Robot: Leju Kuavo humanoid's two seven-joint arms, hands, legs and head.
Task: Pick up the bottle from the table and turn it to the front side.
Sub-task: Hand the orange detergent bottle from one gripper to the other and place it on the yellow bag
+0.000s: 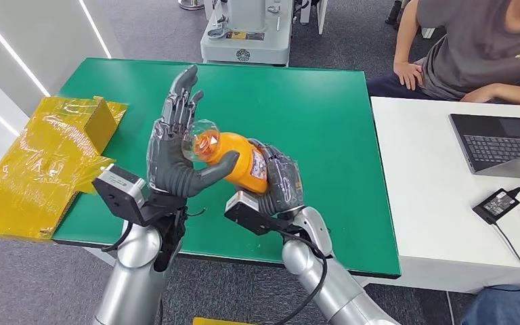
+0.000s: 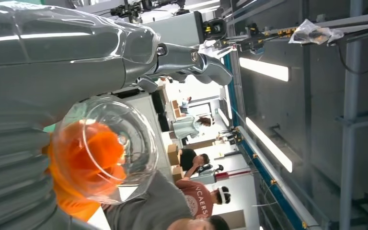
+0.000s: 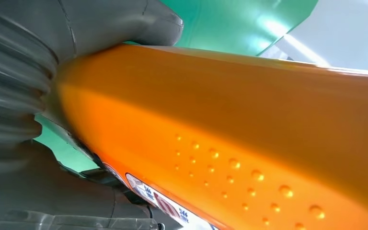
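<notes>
An orange bottle [image 1: 233, 161] with a clear domed cap [image 1: 203, 139] lies sideways in the air above the green table [image 1: 311, 108]. My right hand [image 1: 281, 183] grips its labelled body from the right. My left hand [image 1: 176, 145] stands at the cap end, thumb against the bottle's neck and fingers spread upward, apart from it. The left wrist view looks straight at the clear cap [image 2: 105, 148] beside the left hand [image 2: 76, 52]. In the right wrist view the orange bottle [image 3: 230, 124] runs across the picture, held by the right hand [image 3: 24, 96].
A yellow taped box [image 1: 47, 162] sits at the table's left edge. On the right stands a white table [image 1: 440, 189] with a laptop [image 1: 501, 142] and a power adapter [image 1: 496, 203]. A person [image 1: 474, 47] sits behind it. A machine base [image 1: 247, 34] stands beyond the green table.
</notes>
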